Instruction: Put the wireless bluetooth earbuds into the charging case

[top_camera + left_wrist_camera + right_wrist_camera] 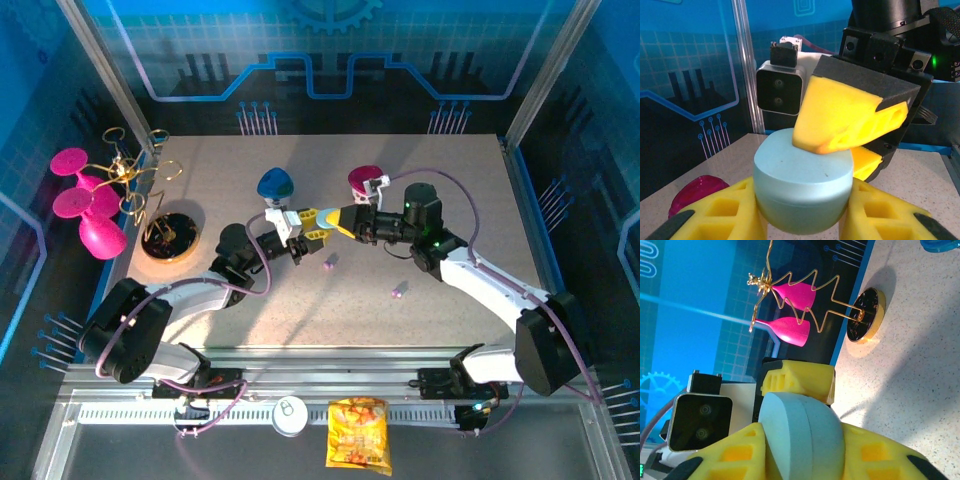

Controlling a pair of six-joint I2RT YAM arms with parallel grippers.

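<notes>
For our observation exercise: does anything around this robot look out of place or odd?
Two lilac earbuds lie loose on the table, apart from the closed case; a snack bag and can sit beyond the table's near edge.

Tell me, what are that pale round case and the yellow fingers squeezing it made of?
The case looks like smooth matte plastic: even pale blue-green, soft sheen, a fine seam around it. The yellow fingers seem a soft material, perhaps foam: matte, with open cut-outs and dark, rubbery-looking pads.

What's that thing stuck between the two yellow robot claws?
A pale blue charging case, lid closed, pinched by the left gripper and the right gripper. Both wrist views show it.
</notes>
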